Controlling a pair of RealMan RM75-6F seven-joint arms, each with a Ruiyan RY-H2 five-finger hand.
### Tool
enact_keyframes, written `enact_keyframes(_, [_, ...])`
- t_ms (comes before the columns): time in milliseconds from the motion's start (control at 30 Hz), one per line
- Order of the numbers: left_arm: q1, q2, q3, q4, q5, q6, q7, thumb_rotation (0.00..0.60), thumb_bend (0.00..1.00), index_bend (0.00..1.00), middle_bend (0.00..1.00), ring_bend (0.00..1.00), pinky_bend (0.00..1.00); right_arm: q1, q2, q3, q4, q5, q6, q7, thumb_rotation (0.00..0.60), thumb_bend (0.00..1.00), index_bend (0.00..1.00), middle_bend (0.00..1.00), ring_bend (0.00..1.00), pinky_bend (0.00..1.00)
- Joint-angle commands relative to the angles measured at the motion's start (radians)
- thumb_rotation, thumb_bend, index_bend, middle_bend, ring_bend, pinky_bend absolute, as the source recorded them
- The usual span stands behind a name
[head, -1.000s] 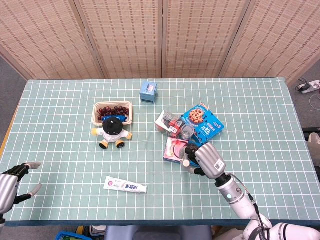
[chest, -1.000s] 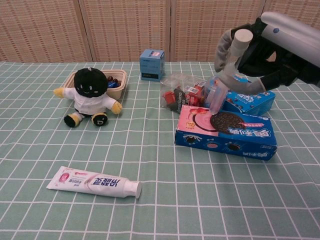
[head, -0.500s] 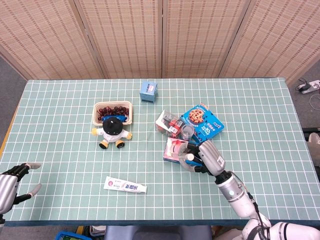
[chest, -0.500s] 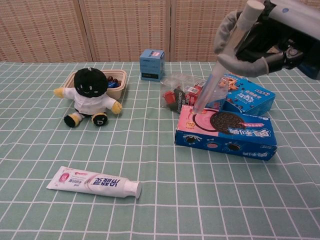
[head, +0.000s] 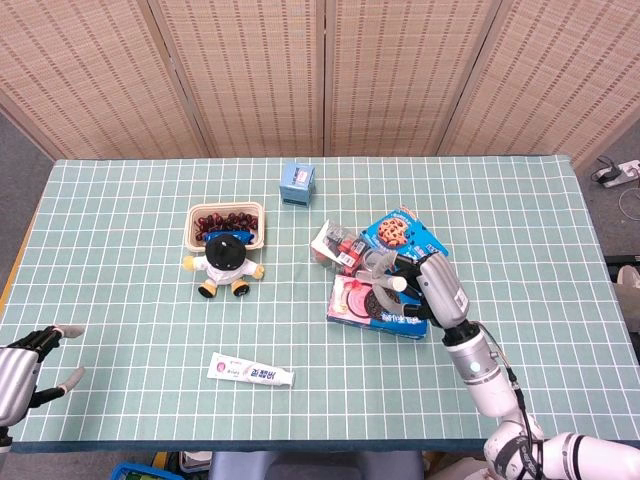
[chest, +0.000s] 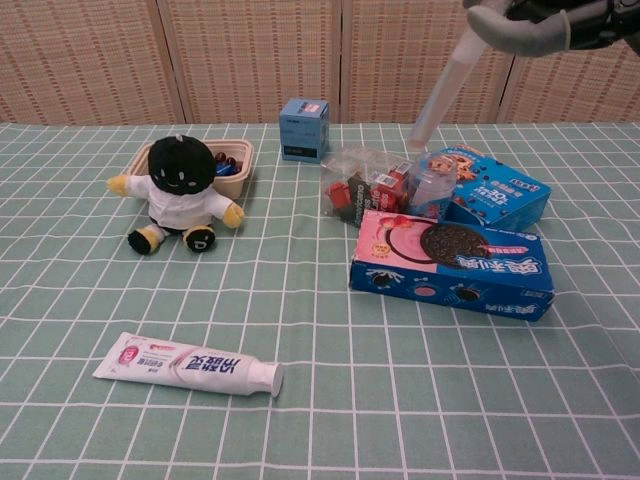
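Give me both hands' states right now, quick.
Left hand: open, holding nothing, fingers apart at the table's near left edge.
Right hand: holding a clear tube, lifted above the snack boxes.

The right hand (chest: 530, 20) is cut off by the chest view's top edge, hiding how its fingers grip the tube (chest: 445, 92).

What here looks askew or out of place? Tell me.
The snack pile: the Oreo box lies flat, a cookie box slants behind it, a clear packet leans alongside. The right hand holds a tube tilted above them.
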Motion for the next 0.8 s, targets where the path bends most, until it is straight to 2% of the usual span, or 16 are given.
enact_keyframes(33, [0.0, 0.0, -0.001, 0.0, -0.001, 0.0, -0.001, 0.6, 0.24, 0.42, 0.4, 0.44, 0.59, 0.003, -0.001, 0.02, 0.015, 0.03, 0.0, -0.01, 0.6, 0.66, 0.79, 1.0, 1.0, 1.0])
enact_keyframes(367, [-0.001, -0.001, -0.002, 0.002, -0.005, -0.001, -0.005, 0.6, 0.24, 0.42, 0.4, 0.44, 0.59, 0.028, -0.038, 0.072, 0.073, 0.152, -0.049, -0.026, 0.6, 0.66, 0.79, 1.0, 1.0, 1.0])
enact_keyframes(800, [0.0, 0.004, -0.005, 0.003, -0.01, 0.002, -0.023, 0.6, 0.24, 0.42, 0.4, 0.44, 0.59, 0.059, -0.097, 0.088, 0.173, 0.221, -0.112, 0.003, 0.6, 0.66, 0.79, 1.0, 1.0, 1.0])
